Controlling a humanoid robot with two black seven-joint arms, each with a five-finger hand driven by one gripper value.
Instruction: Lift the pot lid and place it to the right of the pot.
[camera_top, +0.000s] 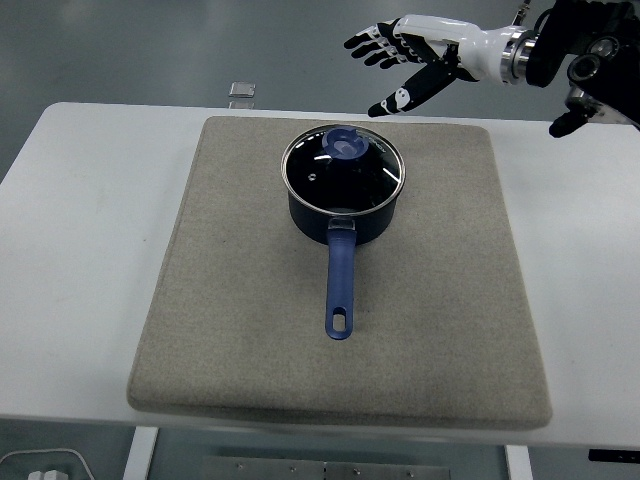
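- The white table (80, 250) fills most of the view, its near edge running along the bottom.
- A grey-beige mat (430, 300) covers the table's middle; its far edge lies close to the table's far edge.
- The pot (343, 200), dark blue, stands on the far half of the mat, a little left of centre. Its blue handle (340, 285) points straight toward six o'clock, ending in a hanging hole.
- The pot lid (345, 172), glass with a metal rim, sits closed on the pot. Its blue knob (347, 143) is off-centre, toward twelve o'clock on the lid.
- The right hand (425, 50), white with black fingertips, comes in from the upper right corner and hovers at about one o'clock from the pot, above the mat's far edge. Its fingers are spread apart and extended toward the left, holding nothing; the thumb points down toward the lid, clear of it.
- A small clear object (241, 94) lies on the table's far edge, at eleven o'clock from the pot; what it is cannot be told.
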